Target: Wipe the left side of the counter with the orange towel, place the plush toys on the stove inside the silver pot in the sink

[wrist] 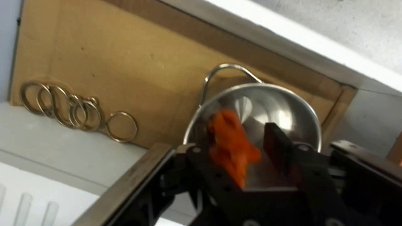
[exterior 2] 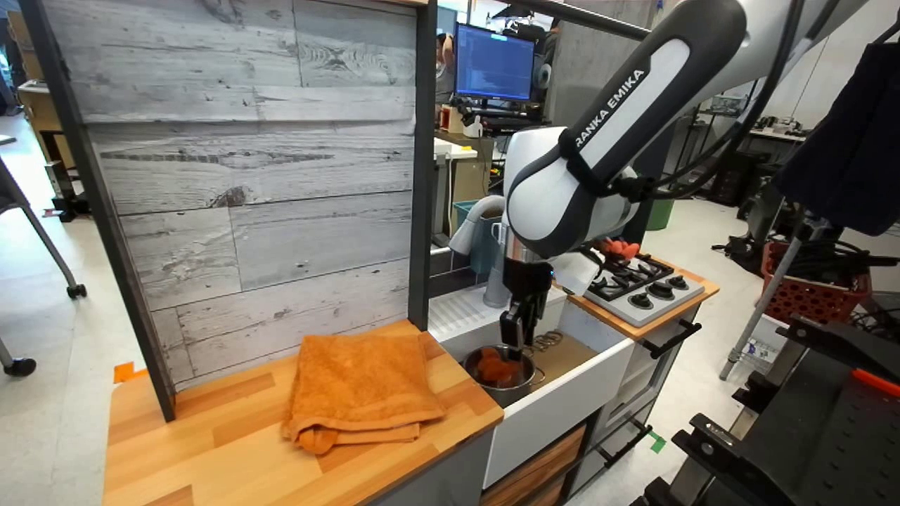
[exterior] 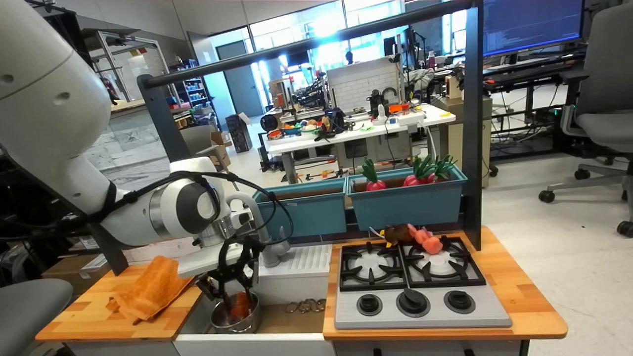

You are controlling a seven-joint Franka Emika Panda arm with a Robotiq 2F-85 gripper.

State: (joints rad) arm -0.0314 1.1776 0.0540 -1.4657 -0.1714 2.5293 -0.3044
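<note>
The orange towel [exterior: 158,287] lies folded on the left counter; it also shows in an exterior view [exterior 2: 365,383]. The silver pot [exterior: 236,325] stands in the sink [exterior: 292,324], and its rim and handle show in the wrist view [wrist: 230,66]. An orange plush toy [wrist: 234,141] is in the pot, blurred, against the left finger. My gripper [wrist: 243,131] is open over the pot, pointing down, with a gap between the toy and the right finger. A brown plush toy [exterior: 398,234] and a pink plush toy [exterior: 429,241] lie at the back of the stove [exterior: 381,316].
Several metal rings [wrist: 78,108] lie on the sink floor by the back wall. The faucet [exterior: 269,249] stands behind the sink near the arm. Blue planters [exterior: 405,202] hang behind the counter. The sink's front wall [exterior 2: 555,407] is close to the pot.
</note>
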